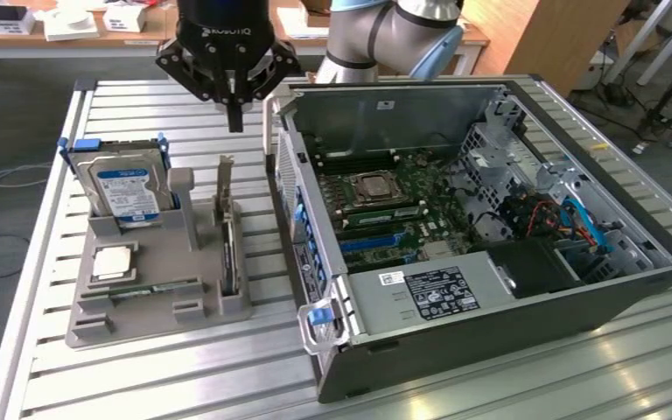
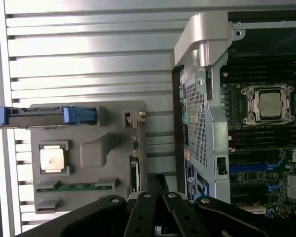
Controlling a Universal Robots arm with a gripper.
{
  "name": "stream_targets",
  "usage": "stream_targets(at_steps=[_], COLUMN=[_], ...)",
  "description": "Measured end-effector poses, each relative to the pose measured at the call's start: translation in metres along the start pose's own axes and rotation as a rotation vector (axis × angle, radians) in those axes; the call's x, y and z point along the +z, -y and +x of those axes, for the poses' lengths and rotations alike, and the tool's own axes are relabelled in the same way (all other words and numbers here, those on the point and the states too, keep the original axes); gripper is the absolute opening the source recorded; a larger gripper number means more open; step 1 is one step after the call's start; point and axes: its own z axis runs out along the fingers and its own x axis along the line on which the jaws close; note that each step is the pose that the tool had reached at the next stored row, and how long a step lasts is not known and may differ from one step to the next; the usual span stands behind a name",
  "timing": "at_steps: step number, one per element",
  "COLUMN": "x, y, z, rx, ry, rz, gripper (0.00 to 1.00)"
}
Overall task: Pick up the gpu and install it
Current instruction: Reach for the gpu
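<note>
Slatted metal table [image 1: 172,376], grey floor [image 1: 10,114], wooden desk [image 1: 102,39] and panel [image 1: 546,35] behind

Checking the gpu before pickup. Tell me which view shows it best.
The exterior view: the gpu stands on edge in the grey holder, its side partly visible. In the wrist view the gpu is a thin edge seen from above.

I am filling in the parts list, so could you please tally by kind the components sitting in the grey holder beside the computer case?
Hard drive: 1
Processor chip: 1
RAM stick: 1
GPU card: 1
Total: 4
</note>
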Motion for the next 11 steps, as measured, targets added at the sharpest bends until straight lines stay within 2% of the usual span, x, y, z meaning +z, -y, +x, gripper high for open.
stream_targets(at_steps=[11], x=[-0.0011], y=[0.025], z=[-0.001], rx=[0.0], ry=[0.0], rz=[-0.0001], gripper=[0.11])
